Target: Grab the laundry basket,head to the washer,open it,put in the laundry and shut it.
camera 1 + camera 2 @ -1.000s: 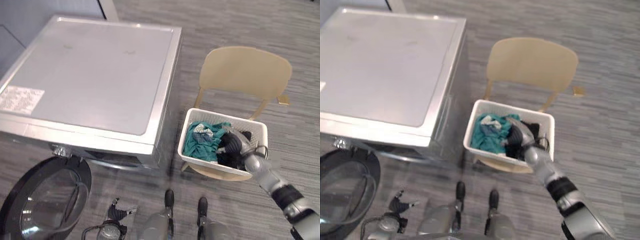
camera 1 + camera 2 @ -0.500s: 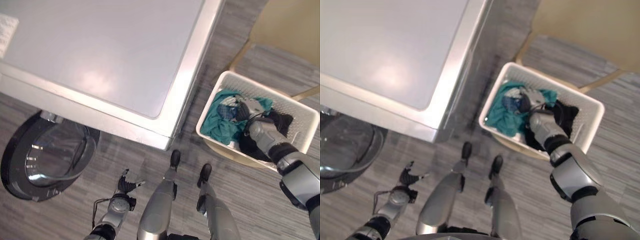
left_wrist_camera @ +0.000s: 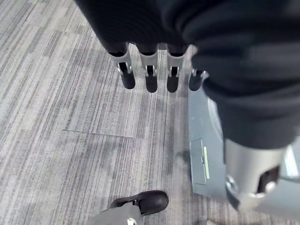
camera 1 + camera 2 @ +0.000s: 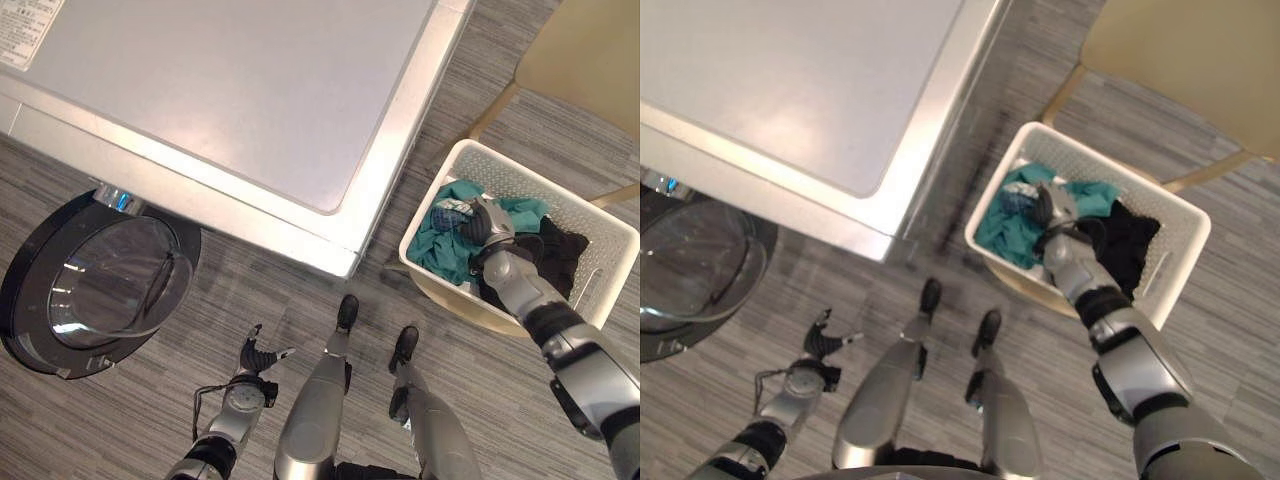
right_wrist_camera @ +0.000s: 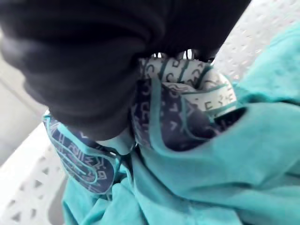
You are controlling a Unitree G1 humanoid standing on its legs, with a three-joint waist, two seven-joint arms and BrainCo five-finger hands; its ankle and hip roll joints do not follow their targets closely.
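Note:
A white laundry basket (image 4: 600, 250) sits on a tan chair (image 4: 590, 60) to the right of the silver washer (image 4: 250, 100). It holds a teal cloth (image 4: 437, 248), a navy-and-white patterned cloth (image 4: 450, 212) and a black garment (image 4: 560, 250). My right hand (image 4: 488, 222) is down inside the basket, pressed into the patterned cloth (image 5: 178, 103), which bunches up against the palm above the teal cloth (image 5: 225, 154). The washer's round black door (image 4: 100, 285) stands swung open at the front left. My left hand (image 4: 256, 355) hangs low over the floor, its fingers (image 3: 147, 70) straight and holding nothing.
The grey wood-grain floor (image 4: 150, 420) spreads in front of the washer. The open door juts out into that space on the left. Between the washer's right corner and the basket lies a narrow strip of floor (image 4: 390, 225).
The camera has tilted down and shifted. My right hand moved from the black garment over to the patterned cloth by the teal one. The left hand stays low.

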